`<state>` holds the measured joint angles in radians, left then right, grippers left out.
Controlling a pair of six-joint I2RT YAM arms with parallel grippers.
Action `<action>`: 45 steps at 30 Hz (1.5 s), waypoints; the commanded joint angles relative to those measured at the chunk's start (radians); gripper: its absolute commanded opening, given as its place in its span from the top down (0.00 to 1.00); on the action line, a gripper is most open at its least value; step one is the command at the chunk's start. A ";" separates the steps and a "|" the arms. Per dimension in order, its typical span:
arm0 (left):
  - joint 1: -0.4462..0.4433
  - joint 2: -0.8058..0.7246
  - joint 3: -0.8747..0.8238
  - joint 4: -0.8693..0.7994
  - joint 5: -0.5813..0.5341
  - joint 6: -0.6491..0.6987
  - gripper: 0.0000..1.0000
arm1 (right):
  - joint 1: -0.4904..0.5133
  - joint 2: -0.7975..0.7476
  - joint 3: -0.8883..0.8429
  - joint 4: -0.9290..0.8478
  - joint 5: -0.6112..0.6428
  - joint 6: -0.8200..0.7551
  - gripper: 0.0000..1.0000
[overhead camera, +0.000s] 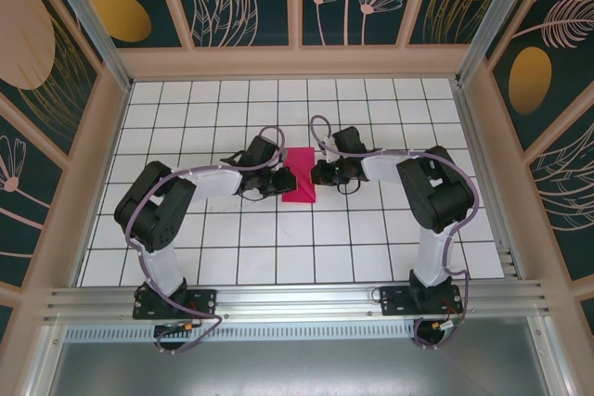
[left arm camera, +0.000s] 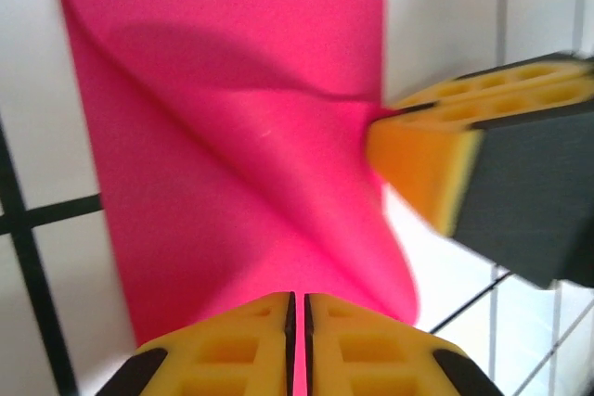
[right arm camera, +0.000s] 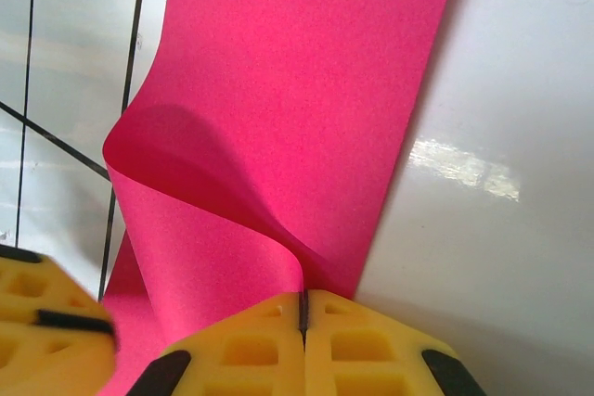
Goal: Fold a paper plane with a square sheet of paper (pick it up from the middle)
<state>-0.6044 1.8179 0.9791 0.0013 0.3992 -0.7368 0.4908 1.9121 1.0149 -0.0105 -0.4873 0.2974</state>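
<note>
The square sheet of paper (overhead camera: 299,176) is magenta-pink and lies as a narrow folded strip on the white grid table, between the two grippers. My left gripper (overhead camera: 278,181) meets its left edge. In the left wrist view the yellow fingertips (left arm camera: 297,299) stand almost together, with a hairline slit and pink paper (left arm camera: 232,136) running into it. My right gripper (overhead camera: 317,173) is at the right edge. In the right wrist view its tips (right arm camera: 303,296) are shut on a curled-up flap of the paper (right arm camera: 306,90). The right gripper's finger (left arm camera: 445,159) shows pinching the paper's edge.
White tiles with dark grid lines (overhead camera: 297,248) surround the paper. Wooden walls (overhead camera: 297,62) enclose the table at the back and sides. An aluminium rail (overhead camera: 297,299) runs along the near edge, where both arm bases are bolted. The left gripper's finger (right arm camera: 46,331) is close to the right one.
</note>
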 commanded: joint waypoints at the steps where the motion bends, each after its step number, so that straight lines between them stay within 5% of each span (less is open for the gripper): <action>1: -0.005 -0.046 0.018 0.100 0.024 -0.056 0.85 | -0.006 0.038 0.010 -0.040 0.046 0.001 0.94; 18: -0.005 0.092 0.055 0.216 0.038 -0.119 0.89 | -0.009 0.050 0.004 -0.038 0.042 -0.001 0.94; 45: -0.005 0.142 0.052 0.142 -0.005 -0.094 0.89 | -0.021 0.050 0.001 -0.040 0.051 0.012 0.94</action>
<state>-0.6044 1.9350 1.0103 0.1719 0.4061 -0.8425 0.4843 1.9163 1.0168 -0.0074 -0.4950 0.3016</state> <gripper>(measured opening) 0.109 0.058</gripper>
